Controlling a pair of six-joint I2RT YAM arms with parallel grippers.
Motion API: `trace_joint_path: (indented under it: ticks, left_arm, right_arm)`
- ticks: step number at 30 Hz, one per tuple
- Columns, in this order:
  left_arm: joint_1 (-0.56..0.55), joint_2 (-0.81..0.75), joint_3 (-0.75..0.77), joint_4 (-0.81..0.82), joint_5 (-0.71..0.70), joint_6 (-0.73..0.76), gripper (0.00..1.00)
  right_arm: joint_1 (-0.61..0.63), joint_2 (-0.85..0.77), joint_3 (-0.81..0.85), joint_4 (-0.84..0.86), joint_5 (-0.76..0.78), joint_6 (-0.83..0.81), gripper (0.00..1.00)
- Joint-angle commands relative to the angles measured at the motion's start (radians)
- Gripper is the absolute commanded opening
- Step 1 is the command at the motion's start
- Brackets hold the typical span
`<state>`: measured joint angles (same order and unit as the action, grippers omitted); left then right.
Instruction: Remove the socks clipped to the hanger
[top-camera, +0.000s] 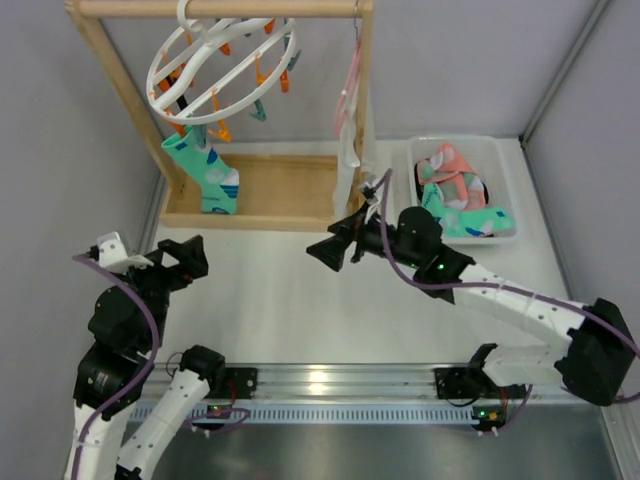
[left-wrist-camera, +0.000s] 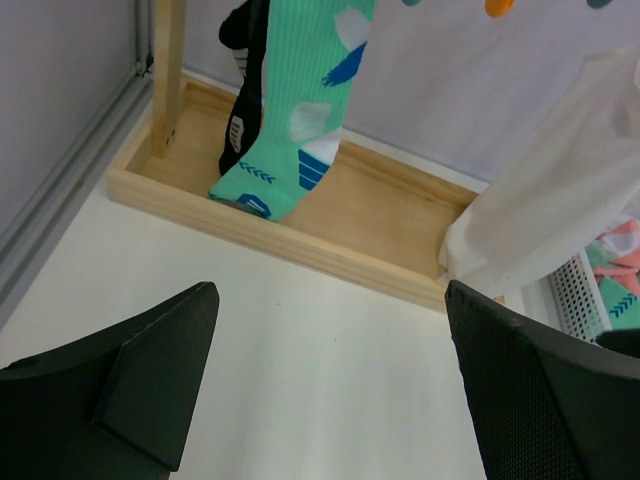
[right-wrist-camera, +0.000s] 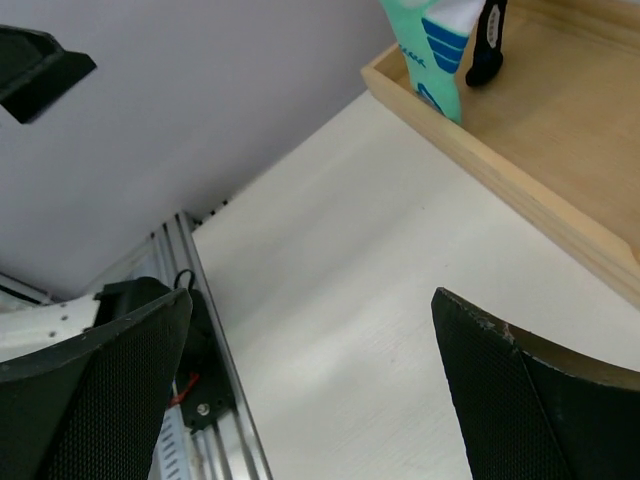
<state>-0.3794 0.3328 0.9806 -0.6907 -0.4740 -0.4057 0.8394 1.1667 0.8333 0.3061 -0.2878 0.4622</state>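
Jaws of left gripper (top-camera: 188, 257) and right gripper (top-camera: 330, 250) gape wide, empty, over the white table (top-camera: 300, 300). Beyond, a white plastic bin (top-camera: 460, 140) holds soft mint and salmon socks (top-camera: 455, 192) (heaped); one mint sock (top-camera: 207, 178) hangs clipped to the ring hanger (top-camera: 153, 82).

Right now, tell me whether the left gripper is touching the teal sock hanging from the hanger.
Apart. The left wrist view shows bare table and the wooden tray rim between the open left gripper and the teal sock.
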Motion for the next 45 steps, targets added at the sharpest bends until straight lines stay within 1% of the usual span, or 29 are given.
trace_joint_path:
  ticks: [1,2,3,5,6,7,8,9,11,12,14,17,19,21,23,24,26,29,30,33,34,36,37,38,39,40,43,44,45]
  left_arm:
    - [0.002,0.035,-0.028,0.000,0.081,-0.001,0.99]
    - [0.002,0.034,-0.034,0.000,0.084,0.004,0.98]
    - [0.002,0.025,-0.042,0.002,0.077,0.004,0.99]
    - [0.002,0.009,-0.069,0.003,0.064,0.010,0.98]
    - [0.002,-0.004,-0.079,0.003,0.054,0.008,0.99]
    - [0.002,-0.014,-0.095,0.003,0.046,0.008,0.99]
    - [0.002,-0.021,-0.106,0.003,0.043,0.008,0.99]
    - [0.002,-0.038,-0.115,0.003,0.038,0.007,0.99]
    - [0.002,-0.051,-0.149,0.005,0.032,0.010,0.99]
    - [0.002,-0.057,-0.158,0.005,0.026,0.010,0.98]
    - [0.002,-0.057,-0.165,0.005,0.023,0.024,0.99]
    - [0.002,-0.069,-0.169,0.005,0.043,0.016,0.98]
    - [0.004,-0.075,-0.174,0.005,0.061,0.010,0.99]
    - [0.004,-0.087,-0.180,0.005,0.077,0.004,0.98]
    - [0.004,-0.092,-0.181,0.005,0.078,0.002,0.98]
    - [0.004,-0.098,-0.181,0.006,0.084,0.002,0.99]
    - [0.004,-0.104,-0.183,0.005,0.089,0.002,0.98]
    - [0.004,-0.109,-0.184,0.005,0.100,0.002,0.99]
    - [0.004,-0.112,-0.184,0.008,0.101,0.002,0.99]
    - [0.004,-0.112,-0.188,0.011,0.109,0.002,0.99]
    - [0.004,-0.112,-0.191,0.011,0.112,0.004,0.98]
    - [0.004,-0.112,-0.195,0.016,0.117,0.005,0.98]
    - [0.004,-0.112,-0.195,0.017,0.120,0.005,0.98]
    - [0.004,-0.112,-0.197,0.017,0.120,0.005,0.98]
    - [0.004,-0.112,-0.197,0.017,0.120,0.005,0.98]
    - [0.004,-0.113,-0.198,0.016,0.120,0.005,0.98]
    - [0.004,-0.120,-0.200,0.019,0.117,0.004,0.99]
    - [0.002,-0.120,-0.200,0.017,0.117,0.004,0.98]
    - [0.004,-0.120,-0.200,0.019,0.115,0.004,0.99]
  right_arm:
    - [0.064,0.134,0.111,0.113,0.067,-0.097,0.99]
    - [0.078,0.177,0.133,0.119,0.068,-0.109,0.99]
    - [0.081,0.267,0.191,0.120,0.068,-0.114,0.99]
    - [0.087,0.364,0.262,0.116,0.061,-0.134,0.99]
    - [0.089,0.455,0.338,0.116,0.056,-0.146,1.00]
    - [0.087,0.503,0.380,0.116,0.047,-0.157,0.99]
    - [0.087,0.596,0.423,0.111,0.045,-0.187,0.99]
    - [0.087,0.643,0.508,0.113,0.047,-0.197,0.99]
    - [0.083,0.732,0.588,0.120,0.050,-0.218,1.00]
    - [0.078,0.813,0.662,0.126,0.041,-0.220,0.99]
    - [0.061,0.882,0.720,0.174,0.006,-0.208,1.00]
    - [0.040,1.052,0.876,0.223,-0.023,-0.182,0.99]
    - [0.030,1.119,0.949,0.235,-0.034,-0.171,1.00]
    - [0.024,1.219,1.056,0.254,-0.037,-0.149,0.99]
    - [0.021,1.284,1.131,0.251,-0.024,-0.148,0.99]
    - [0.021,1.344,1.202,0.254,-0.016,-0.145,0.99]
    - [0.017,1.396,1.271,0.255,-0.008,-0.122,0.99]
    - [0.010,1.484,1.383,0.283,-0.007,-0.106,0.95]
    - [0.010,1.523,1.441,0.289,-0.008,-0.106,0.92]
    - [0.010,1.576,1.506,0.341,-0.031,-0.108,0.72]
    - [0.009,1.582,1.509,0.361,-0.034,-0.102,0.62]
    - [0.013,1.588,1.508,0.415,-0.047,-0.108,0.49]
    - [0.015,1.588,1.506,0.424,-0.056,-0.118,0.33]
    - [0.018,1.587,1.504,0.441,-0.060,-0.122,0.21]
    - [0.021,1.579,1.494,0.452,-0.063,-0.125,0.06]
    - [0.024,1.570,1.480,0.461,-0.057,-0.122,0.00]
    - [0.035,1.513,1.397,0.527,-0.066,-0.122,0.01]
    - [0.039,1.471,1.370,0.544,-0.073,-0.119,0.01]
    - [0.043,1.444,1.310,0.577,-0.080,-0.119,0.00]
